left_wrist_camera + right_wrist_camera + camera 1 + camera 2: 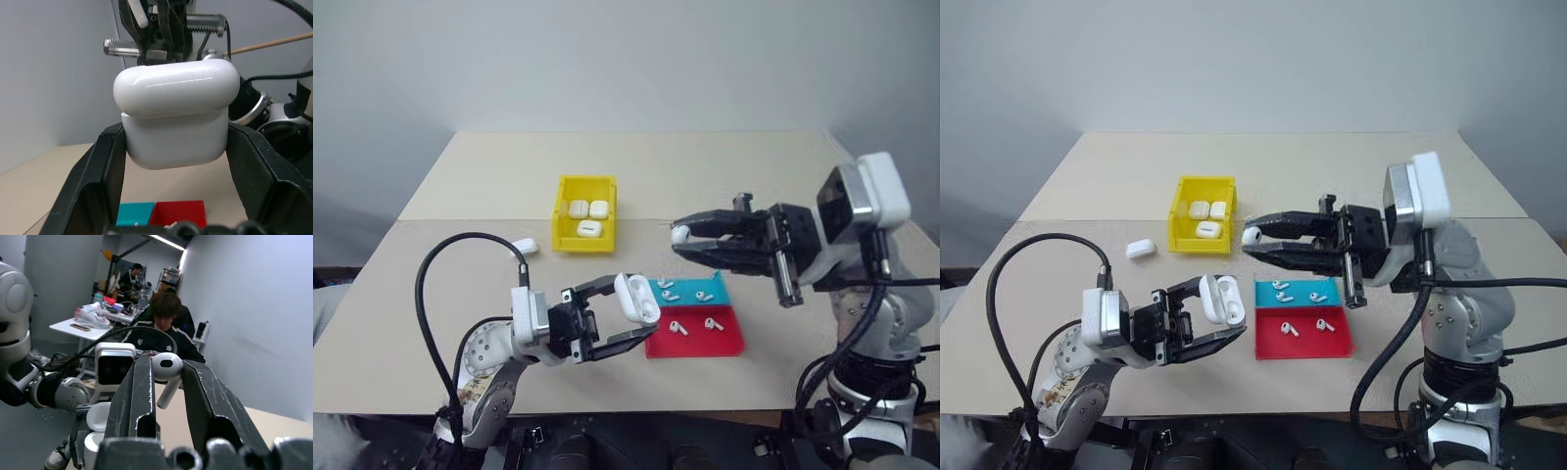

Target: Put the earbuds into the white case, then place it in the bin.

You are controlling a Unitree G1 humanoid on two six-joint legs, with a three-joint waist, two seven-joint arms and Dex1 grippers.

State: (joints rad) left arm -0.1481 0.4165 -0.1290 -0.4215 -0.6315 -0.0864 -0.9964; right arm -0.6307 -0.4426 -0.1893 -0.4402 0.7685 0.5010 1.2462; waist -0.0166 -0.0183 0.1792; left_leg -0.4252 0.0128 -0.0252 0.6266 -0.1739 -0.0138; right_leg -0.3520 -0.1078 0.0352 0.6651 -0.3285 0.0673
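The white case point(637, 298) is held up in the air with its lid open. One earbud point(680, 234) is pinched nearby. The yellow bin point(564, 235) sits behind.

A silver-jointed humanoid, its black two-fingered left gripper point(625, 315) and right gripper point(679, 236) fed by looping black cables

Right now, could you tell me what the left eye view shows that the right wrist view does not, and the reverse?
Left eye view alone: the bin with three cases inside, a spare case on the table, and the red-and-blue tray of earbuds. Right wrist view alone: people seated at desks beyond the table's left side. Shared: the right gripper pinching an earbud, and the open white case in the left gripper.
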